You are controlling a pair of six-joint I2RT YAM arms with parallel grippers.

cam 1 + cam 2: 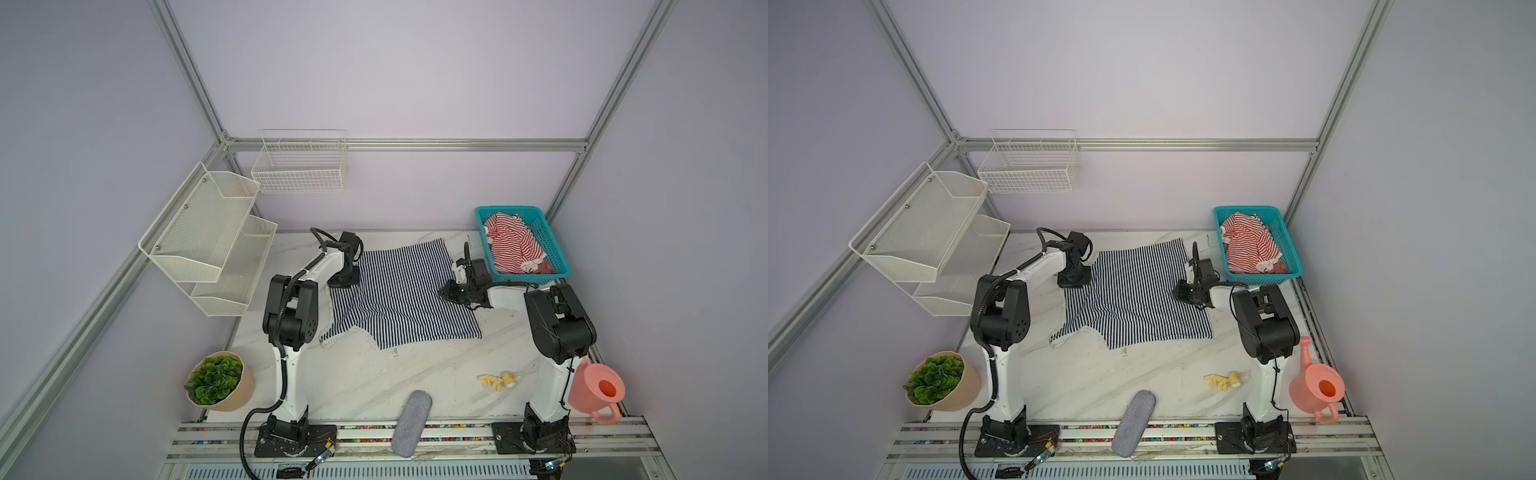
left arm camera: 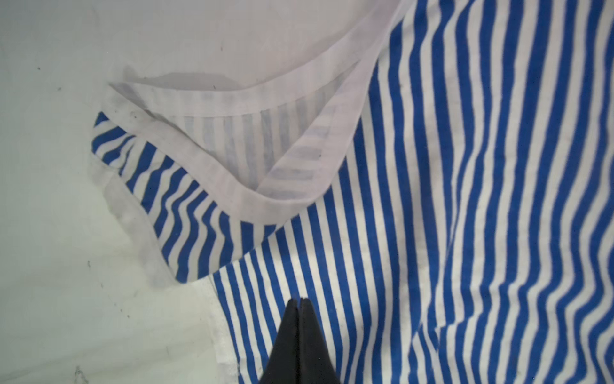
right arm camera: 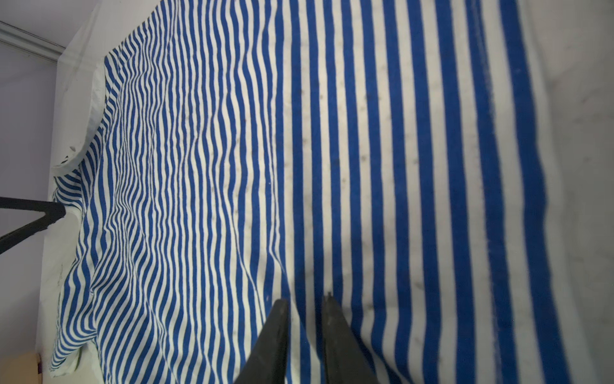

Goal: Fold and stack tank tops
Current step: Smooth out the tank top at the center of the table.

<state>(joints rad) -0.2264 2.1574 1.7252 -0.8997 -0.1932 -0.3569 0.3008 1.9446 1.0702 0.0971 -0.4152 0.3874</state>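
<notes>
The navy-and-white tank top [image 1: 399, 295] lies spread almost flat on the desk [image 1: 374, 374], between the two arms in both top views; a white-trimmed strap [image 2: 206, 173] lies doubled over at its edge; the left jaws are closed, their black fingertips [image 2: 292, 319] pressed together on the striped cloth just inside its side edge, though I cannot tell whether any cloth is pinched between them; the right jaws stand a narrow gap apart, fingertips [image 3: 275, 325] low over the opposite side of the same top, stripes showing between them; the red-and-white tank top [image 1: 513, 243] sits crumpled in the teal basket [image 1: 505, 208] at the desk's far right corner.
</notes>
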